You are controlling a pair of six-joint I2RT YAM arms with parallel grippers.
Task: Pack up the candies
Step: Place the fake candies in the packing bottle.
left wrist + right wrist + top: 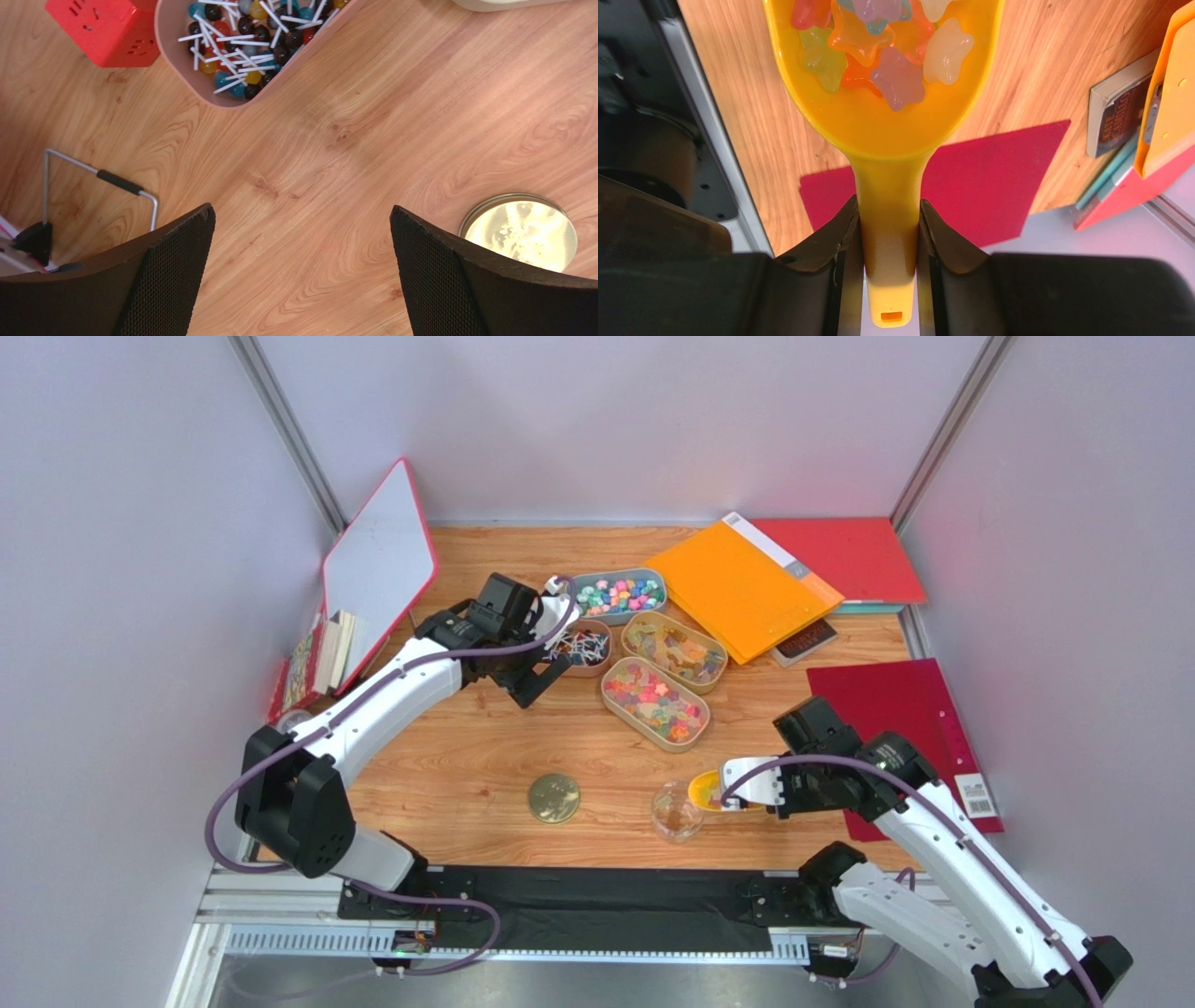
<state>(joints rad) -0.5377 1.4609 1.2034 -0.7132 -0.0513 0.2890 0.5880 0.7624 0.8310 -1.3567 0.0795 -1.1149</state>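
Observation:
My right gripper (889, 210) is shut on the handle of a yellow scoop (885, 133) loaded with star-shaped gummy candies (878, 52). In the top view the scoop (707, 788) hangs right beside a small clear jar (678, 814) near the table's front edge. My left gripper (302, 217) is open over bare wood with nothing between its fingers, just in front of a pink tray of lollipops (246, 49). Behind it and to its right stand open trays of candies: pastel wrapped bits (619, 594), yellow-orange gummies (675, 650) and red-orange gummies (654, 702).
A round gold lid (553, 798) lies left of the jar. A red cube (105, 28) and a wire stand (98, 182) are near my left gripper. A whiteboard (376, 560) leans at back left. Orange (744, 588) and red folders (898, 728) lie on the right.

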